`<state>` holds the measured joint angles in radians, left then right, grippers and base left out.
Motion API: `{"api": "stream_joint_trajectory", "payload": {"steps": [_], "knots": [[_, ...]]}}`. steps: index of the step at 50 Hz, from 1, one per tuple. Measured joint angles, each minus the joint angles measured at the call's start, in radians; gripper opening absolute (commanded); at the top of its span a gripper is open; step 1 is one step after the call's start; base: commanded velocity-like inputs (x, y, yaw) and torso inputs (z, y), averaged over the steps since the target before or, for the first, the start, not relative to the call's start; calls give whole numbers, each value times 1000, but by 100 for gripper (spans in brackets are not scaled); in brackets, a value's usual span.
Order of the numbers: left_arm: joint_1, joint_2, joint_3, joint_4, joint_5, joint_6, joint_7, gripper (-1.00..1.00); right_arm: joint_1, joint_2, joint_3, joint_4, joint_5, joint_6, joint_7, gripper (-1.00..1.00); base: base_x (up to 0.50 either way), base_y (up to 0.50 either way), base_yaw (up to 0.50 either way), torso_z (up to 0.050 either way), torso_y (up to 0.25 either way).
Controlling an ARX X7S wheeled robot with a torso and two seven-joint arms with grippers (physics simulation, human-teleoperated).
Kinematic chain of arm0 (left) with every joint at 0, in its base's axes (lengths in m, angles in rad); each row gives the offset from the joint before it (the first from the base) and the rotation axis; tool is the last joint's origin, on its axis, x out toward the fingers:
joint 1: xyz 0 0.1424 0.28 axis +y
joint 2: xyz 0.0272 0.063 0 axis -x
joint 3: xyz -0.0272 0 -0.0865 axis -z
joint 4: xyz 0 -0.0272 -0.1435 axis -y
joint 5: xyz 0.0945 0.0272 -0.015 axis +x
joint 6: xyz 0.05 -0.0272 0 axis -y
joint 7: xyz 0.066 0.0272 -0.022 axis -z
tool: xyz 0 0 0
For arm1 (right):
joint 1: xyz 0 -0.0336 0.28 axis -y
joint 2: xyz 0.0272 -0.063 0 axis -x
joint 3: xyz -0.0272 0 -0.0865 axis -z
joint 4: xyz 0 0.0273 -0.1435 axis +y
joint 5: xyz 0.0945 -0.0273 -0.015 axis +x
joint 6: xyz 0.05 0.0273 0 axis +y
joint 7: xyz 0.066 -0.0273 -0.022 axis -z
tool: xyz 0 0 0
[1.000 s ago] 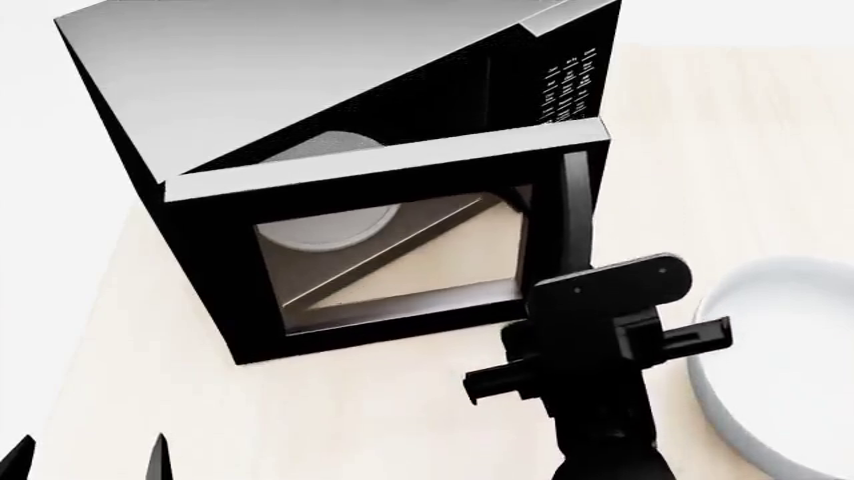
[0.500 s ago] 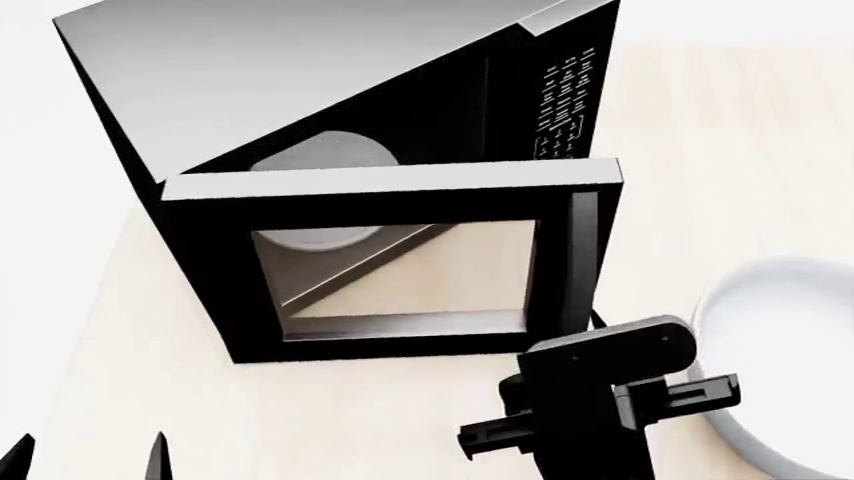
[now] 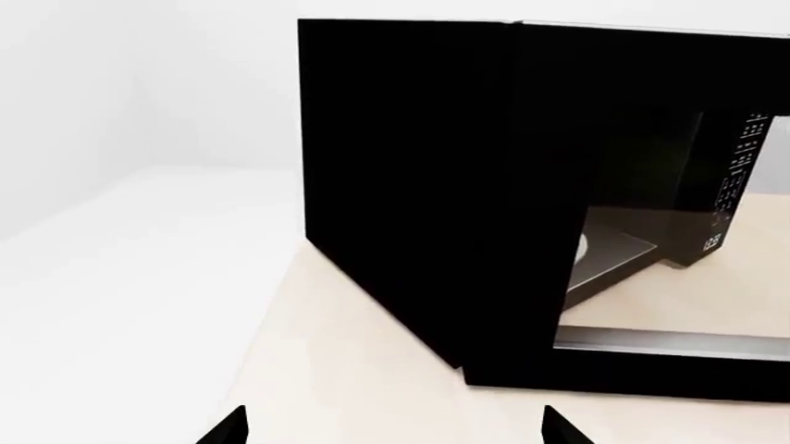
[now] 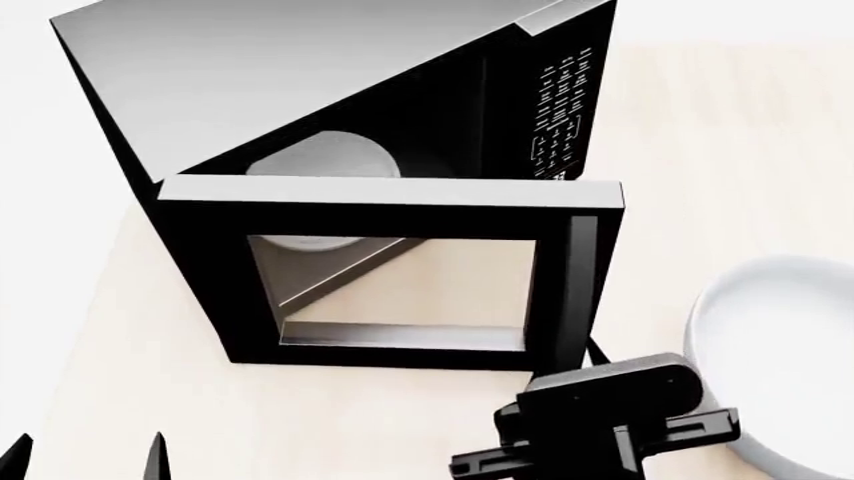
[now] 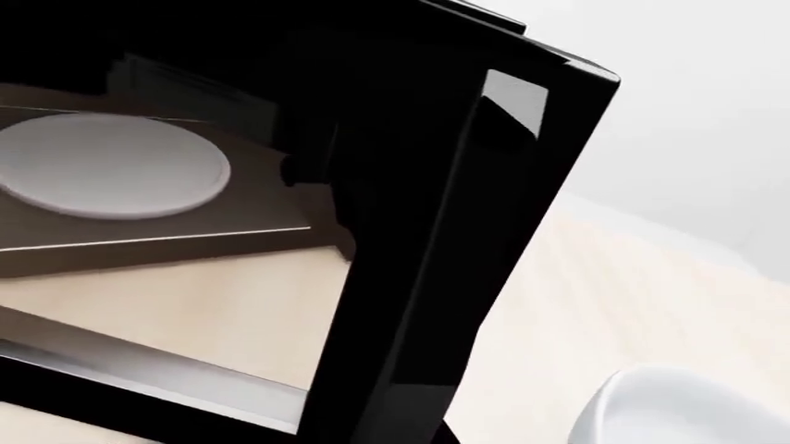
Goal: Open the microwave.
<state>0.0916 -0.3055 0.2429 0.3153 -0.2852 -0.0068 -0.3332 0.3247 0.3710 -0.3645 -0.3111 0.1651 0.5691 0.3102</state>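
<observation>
The microwave point(image 4: 267, 80), black with a grey top, stands at the back of the light wooden table. Its glass-windowed door point(image 4: 400, 280) stands swung wide open towards me. The white turntable plate point(image 4: 327, 160) shows inside, and the white-lettered button panel point(image 4: 561, 110) is on the right. My right gripper point(image 4: 597, 358) is at the door's free edge, shut on it; the right wrist view shows that black edge point(image 5: 420, 305) filling the space between the jaws. My left gripper point(image 4: 87, 460) is open and empty, low at the front left, apart from the microwave point(image 3: 420, 185).
A large white bowl point(image 4: 787, 350) sits on the table point(image 4: 134, 380) just right of my right gripper and also shows in the right wrist view point(image 5: 667, 407). The open door reaches out over the middle of the table. The table's left edge runs close beside the microwave.
My right gripper has drawn back towards me and the door has swung further open with it. The left arm has not moved.
</observation>
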Motion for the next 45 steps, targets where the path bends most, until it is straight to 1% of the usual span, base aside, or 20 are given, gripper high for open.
{"api": "stream_joint_trajectory", "payload": {"steps": [37, 38, 45], "knots": [[-4, -8, 12, -6, -2, 4, -11, 100, -61, -11, 85, 25, 128, -144, -72, -100, 0, 0, 0, 1, 3], [-4, -8, 13, -6, -2, 4, -11, 100, -62, -12, 85, 26, 130, -147, -74, 100, 0, 0, 0, 0, 0], [-4, -10, 14, -5, -4, 5, -14, 100, -67, -20, 69, 24, 177, -169, -102, 100, 0, 0, 0, 1, 3]]}}
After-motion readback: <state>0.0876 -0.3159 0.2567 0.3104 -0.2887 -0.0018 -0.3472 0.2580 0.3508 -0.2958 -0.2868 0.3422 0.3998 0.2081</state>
